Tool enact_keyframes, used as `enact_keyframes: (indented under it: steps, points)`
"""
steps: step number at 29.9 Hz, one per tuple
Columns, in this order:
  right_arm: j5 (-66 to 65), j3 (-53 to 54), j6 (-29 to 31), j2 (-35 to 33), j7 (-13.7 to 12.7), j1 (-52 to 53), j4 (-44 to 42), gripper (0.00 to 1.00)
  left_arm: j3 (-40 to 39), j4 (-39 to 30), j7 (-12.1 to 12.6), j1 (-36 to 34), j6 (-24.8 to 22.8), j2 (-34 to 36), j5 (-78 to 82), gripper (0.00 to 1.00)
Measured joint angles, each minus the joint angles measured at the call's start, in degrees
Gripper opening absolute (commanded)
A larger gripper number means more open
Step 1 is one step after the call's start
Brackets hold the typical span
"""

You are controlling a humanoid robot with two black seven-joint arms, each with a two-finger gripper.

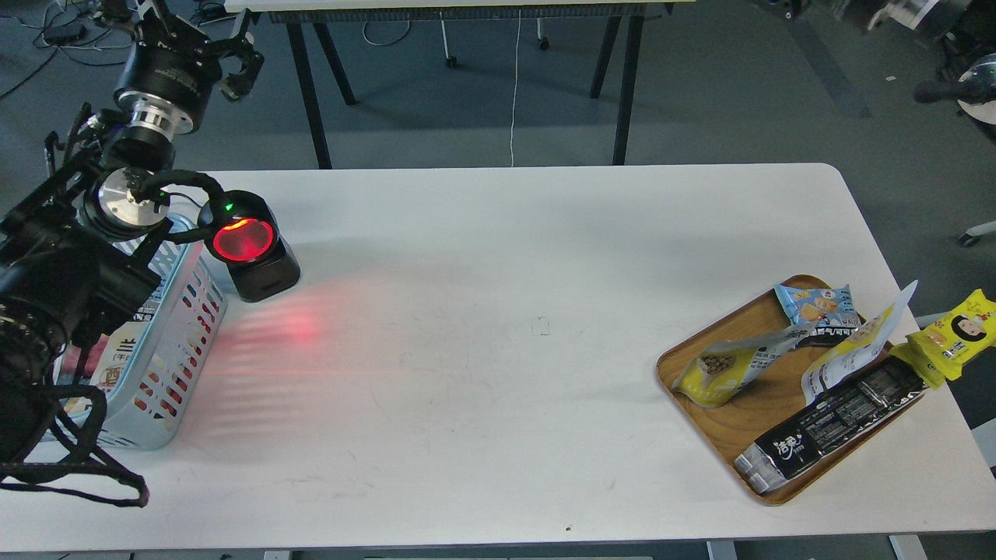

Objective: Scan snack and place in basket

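The snack (727, 369), a pouch with a yellow bean-pictured lower part and a white-silver top, lies on the rounded rectangular wooden tray (747, 443) at the right. The pale blue basket (167, 342) stands at the table's left edge, partly behind my left arm, with some packets inside. My left gripper (198, 35) is open and empty, high beyond the table's far left corner, far from the snack. My right gripper (790, 8) shows only as a dark blur at the top edge, well away from the tray.
A black scanner (247, 245) with a glowing red window stands beside the basket and throws red light on the table. The tray also holds a long black bar packet (832, 424), a blue packet (817, 305) and another pouch (852, 350). A bright yellow cartoon-face packet (961, 334) lies at its right.
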Motion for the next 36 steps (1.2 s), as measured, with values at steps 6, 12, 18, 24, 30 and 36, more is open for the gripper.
enact_keyframes:
  steps: [6,12,18,24,30,36]
  points:
    - [-8.61,-17.50,-4.20,1.04,-0.01,14.67,9.50,0.98,-0.33,-3.01,0.03,0.00,0.00,1.34,0.00,0.99]
    - [-22.28,-29.66,-8.20,2.57,-0.01,27.20,23.54,0.97,-0.35,-3.41,0.04,0.17,0.00,1.46,0.00,0.99]
    - [-38.26,-37.57,-11.37,4.82,-0.01,33.42,32.42,0.90,-0.22,-3.37,-0.04,0.20,0.00,1.52,0.00,0.99]
    - [-57.51,-45.17,-15.62,4.96,-0.01,34.20,37.69,0.84,-0.09,-3.36,-0.13,0.46,0.00,2.19,0.00,0.99]
    - [-66.03,-51.57,-19.94,4.78,0.00,31.74,38.02,0.78,-0.44,-2.95,-0.48,1.11,0.00,2.68,-0.05,0.99]
    - [-66.82,-53.20,-20.14,4.47,0.00,30.23,38.87,0.76,-0.60,-2.82,-0.55,1.11,0.00,2.60,-0.16,0.99]
